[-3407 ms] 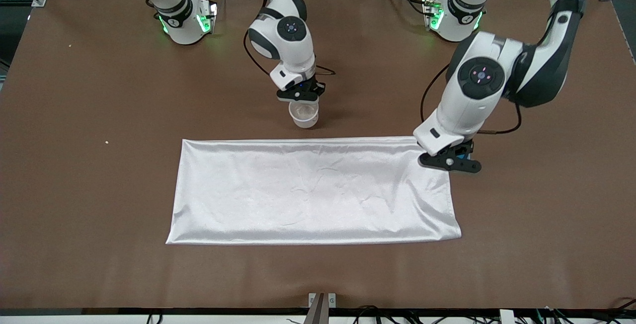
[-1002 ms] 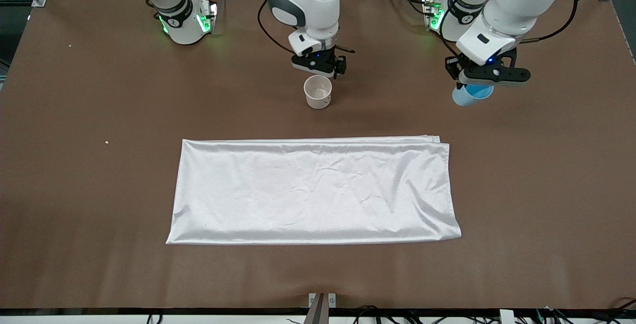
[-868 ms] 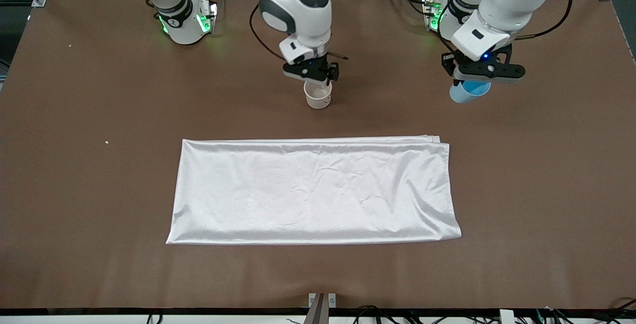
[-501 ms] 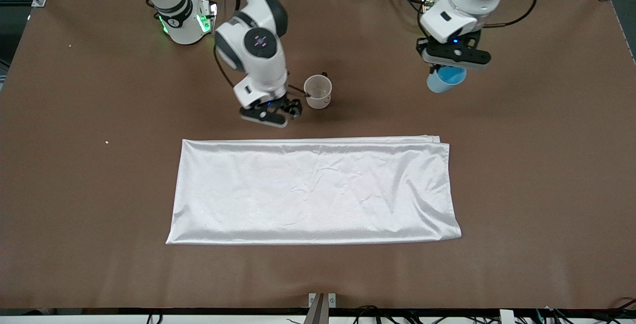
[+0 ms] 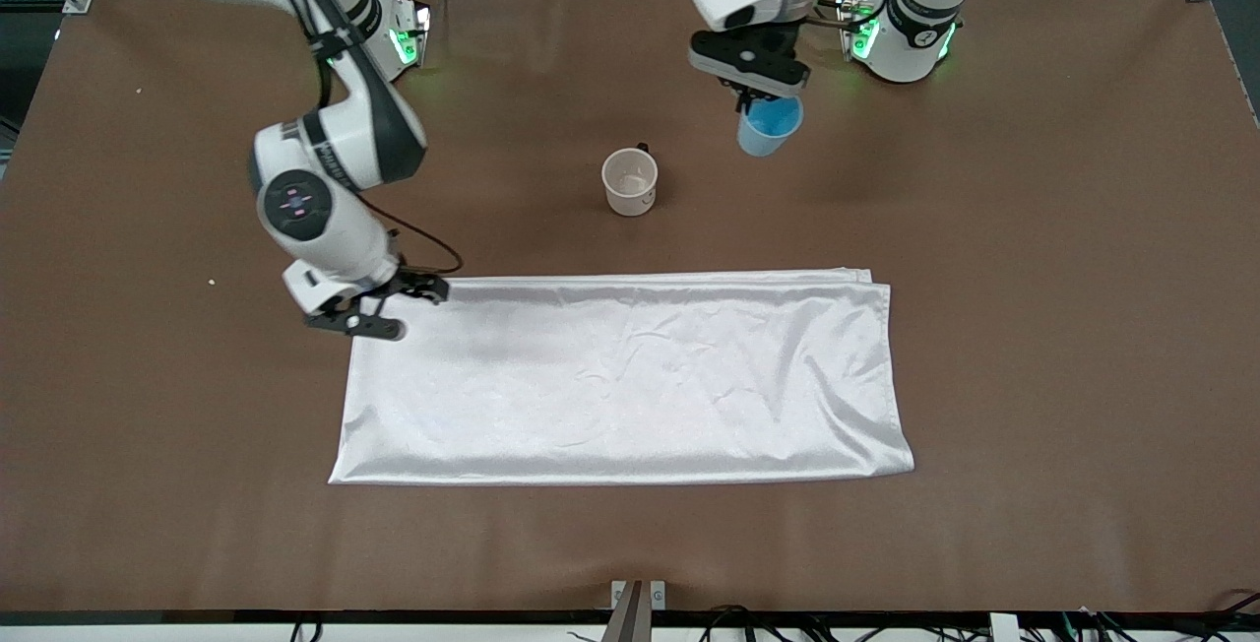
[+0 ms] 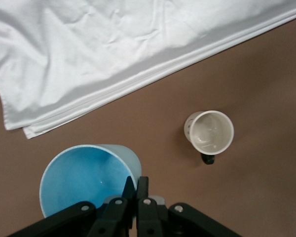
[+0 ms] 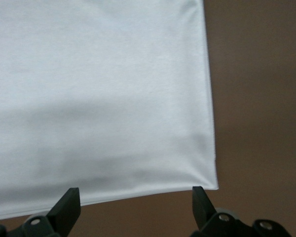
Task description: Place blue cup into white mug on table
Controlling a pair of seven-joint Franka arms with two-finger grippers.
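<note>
A matte brown tabletop (image 5: 1034, 327) carried a white satin cloth (image 5: 630, 376), with the white mug (image 5: 630, 181) standing upright, farther from the front camera than the cloth. The left tool (image 5: 756, 96) pinched the blue cup (image 5: 769, 125) by its rim in the air, toward the left arm's end from the mug. The right tool (image 5: 379, 312) hung wide and empty over the cloth's corner.

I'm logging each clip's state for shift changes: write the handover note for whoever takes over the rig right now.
Left gripper: shut on the rim of the translucent light-blue plastic cup, held in the air over bare table.
Right gripper: open, empty, over a corner of the white satin cloth.
White ceramic mug with black handle: upright, empty, on the table.
Done: cup picked up.
Left: carry over the mug, lower in, release.
</note>
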